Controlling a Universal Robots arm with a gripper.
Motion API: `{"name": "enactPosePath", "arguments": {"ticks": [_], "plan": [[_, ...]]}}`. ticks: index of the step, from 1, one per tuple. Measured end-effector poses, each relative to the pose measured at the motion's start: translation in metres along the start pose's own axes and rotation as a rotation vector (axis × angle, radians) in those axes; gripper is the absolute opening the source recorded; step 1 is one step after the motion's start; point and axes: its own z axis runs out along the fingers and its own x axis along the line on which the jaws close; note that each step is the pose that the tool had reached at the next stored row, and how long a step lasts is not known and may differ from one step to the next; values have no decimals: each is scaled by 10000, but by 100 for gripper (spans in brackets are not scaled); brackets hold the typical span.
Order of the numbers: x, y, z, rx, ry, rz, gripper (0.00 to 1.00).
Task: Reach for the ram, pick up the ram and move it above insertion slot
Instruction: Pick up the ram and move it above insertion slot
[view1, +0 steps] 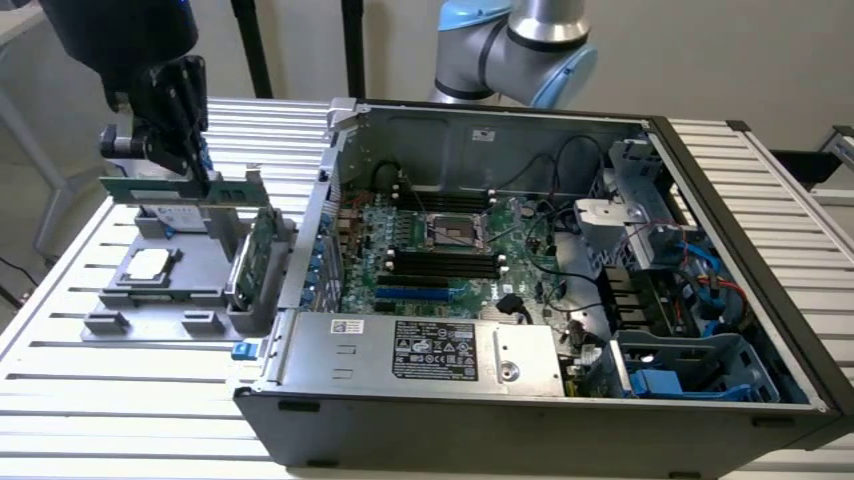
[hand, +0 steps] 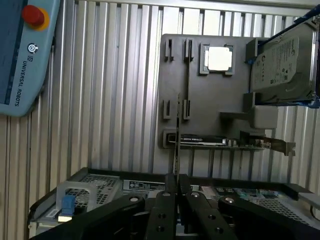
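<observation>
The exterior view shows the gripper (view1: 200, 180) up in the air on the exterior view's left, above the gray holder tray (view1: 134, 300). Its jaws are pinched close together on the ram (view1: 180, 188), a long thin green stick that hangs level just over the tray. On the tray sit a small square chip (view1: 147, 263) and a taller green card (view1: 256, 262) standing on its edge. The open computer case (view1: 561, 400) lies just to the right of the tray, with the green board (view1: 454, 260) and its black slots (view1: 447, 265) inside. In the wrist view the ram (hand: 176, 135) looks like a thin dark line going out from between the two black fingers (hand: 165, 200). Past it are the gray tray (hand: 210, 95), the square chip (hand: 219, 58), a silver hard drive (hand: 282, 62) and the card (hand: 225, 142) lying along the tray's edge.
</observation>
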Motion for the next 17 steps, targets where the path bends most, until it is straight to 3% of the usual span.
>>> {"name": "enactPosePath", "arguments": {"ticks": [6,11,17], "plan": [[14,-272,-56,-17,-12,0,14],[14,-501,-61,-12,-120,-3,14],[5,-775,-44,-7,-298,-9,14]]}}
